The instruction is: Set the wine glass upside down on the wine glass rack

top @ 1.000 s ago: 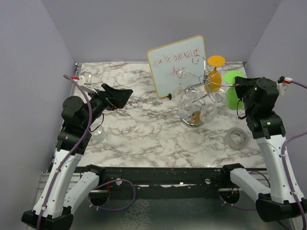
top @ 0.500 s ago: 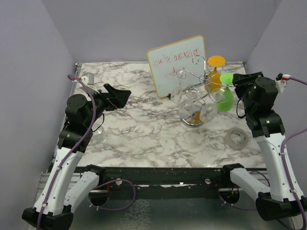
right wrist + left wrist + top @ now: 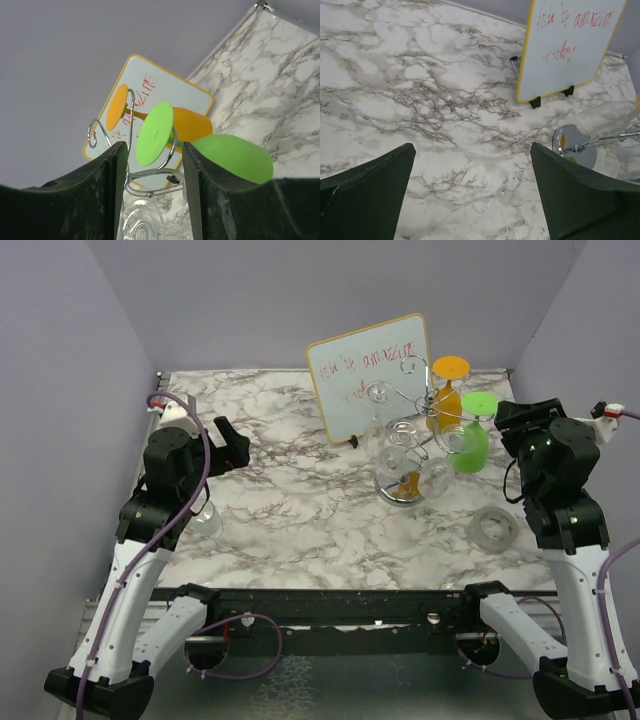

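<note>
The wine glass rack (image 3: pixel 415 435), a silver wire tree on a round shiny base (image 3: pixel 404 488), stands right of centre. A green wine glass (image 3: pixel 468 445) hangs upside down from one looped arm, its foot (image 3: pixel 480 403) on top. In the right wrist view its foot (image 3: pixel 155 134) rests on the wire loop (image 3: pixel 150 175), and its bowl (image 3: pixel 235 157) hangs lower right. My right gripper (image 3: pixel 505 418) (image 3: pixel 152 165) is open just right of the glass, fingers clear of the foot. My left gripper (image 3: pixel 238 440) (image 3: pixel 472 150) is open and empty over the marble.
An orange glass (image 3: pixel 447 390) (image 3: pixel 185 125) and a clear glass (image 3: pixel 400 455) (image 3: pixel 142 225) also hang on the rack. A tilted whiteboard (image 3: pixel 370 375) (image 3: pixel 565 45) stands behind. A clear glass (image 3: pixel 207 520) sits under my left arm. A clear ring (image 3: pixel 493 527) lies front right.
My right gripper carried the green glass left onto the rack's arm, let go and drew back right. My left gripper pulled back to the left.
</note>
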### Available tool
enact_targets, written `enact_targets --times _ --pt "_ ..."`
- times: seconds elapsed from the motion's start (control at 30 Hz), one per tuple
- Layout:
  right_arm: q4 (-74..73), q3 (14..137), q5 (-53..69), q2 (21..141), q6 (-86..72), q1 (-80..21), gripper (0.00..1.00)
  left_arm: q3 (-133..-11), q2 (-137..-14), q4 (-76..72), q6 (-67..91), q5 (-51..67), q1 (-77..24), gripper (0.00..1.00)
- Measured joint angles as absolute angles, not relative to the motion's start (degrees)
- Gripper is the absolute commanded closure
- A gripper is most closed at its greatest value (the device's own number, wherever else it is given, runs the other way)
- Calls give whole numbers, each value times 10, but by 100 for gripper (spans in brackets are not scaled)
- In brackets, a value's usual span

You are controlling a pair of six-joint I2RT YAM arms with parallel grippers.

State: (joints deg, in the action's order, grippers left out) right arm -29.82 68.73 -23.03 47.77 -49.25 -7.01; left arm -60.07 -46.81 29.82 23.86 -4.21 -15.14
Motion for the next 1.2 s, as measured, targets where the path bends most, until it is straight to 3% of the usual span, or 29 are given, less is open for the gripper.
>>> enact_targets --times 0.17,0.27,0.47,0.53,1.0,1.13,1.2 --pt "-284 687 -218 461 -450 -70 47 -618 -479 372 249 -72 -151 3" --pt "-270 687 -205 461 -424 -70 47 -620 -487 420 262 -91 -151 16" --pt "-257 687 -195 463 -397 -70 47 -602 -490 482 311 -136 -151 32" --pt "-253 686 -195 463 -392 -70 47 -587 -492 494 327 -151 -151 43" --pt "-245 682 -196 456 -375 -70 47 -472 -545 462 422 -257 -151 46" --pt "-245 682 -196 456 -373 -70 47 -443 -560 441 426 -258 -151 56" --pt "-245 682 -196 456 -373 -70 47 -431 -566 429 426 -258 -151 67"
